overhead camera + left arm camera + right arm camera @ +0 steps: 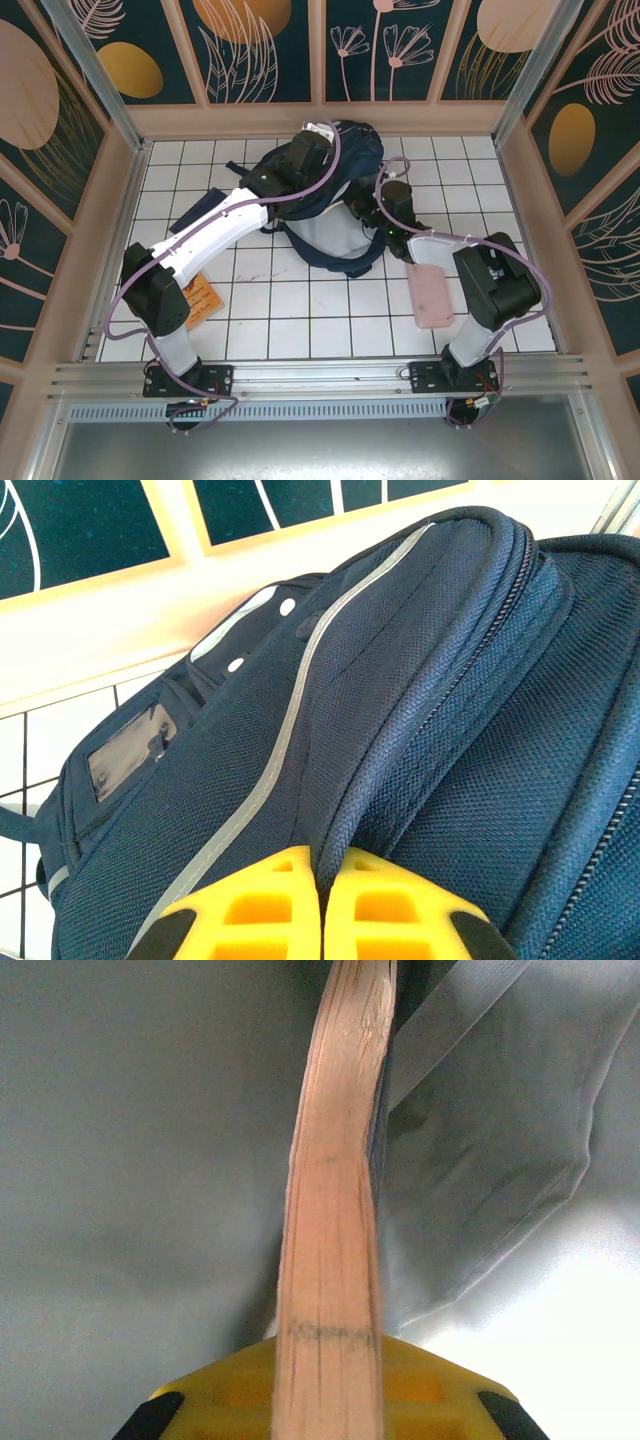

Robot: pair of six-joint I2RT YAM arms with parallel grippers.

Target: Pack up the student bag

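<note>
The student bag [335, 215], a large navy backpack with a pale reflective stripe, lies at the back centre of the tiled floor. My left gripper [318, 150] sits on its top; in the left wrist view the yellow fingers [250, 900] are shut on a fold of the bag [420, 680] beside the zipper, the left gripper [322, 865] pinching that rim. My right gripper [368, 212] is at the bag's right side. The right wrist view has the right gripper [325, 1360] shut on a book [335, 1210], its page edge facing me, pushed in among the bag's grey lining [150, 1160].
A flat pink case [432, 295] lies on the tiles by the right arm. An orange card [202, 296] lies beside the left arm. Wooden walls [320, 118] enclose the floor on three sides. A navy bag strap trails towards the left.
</note>
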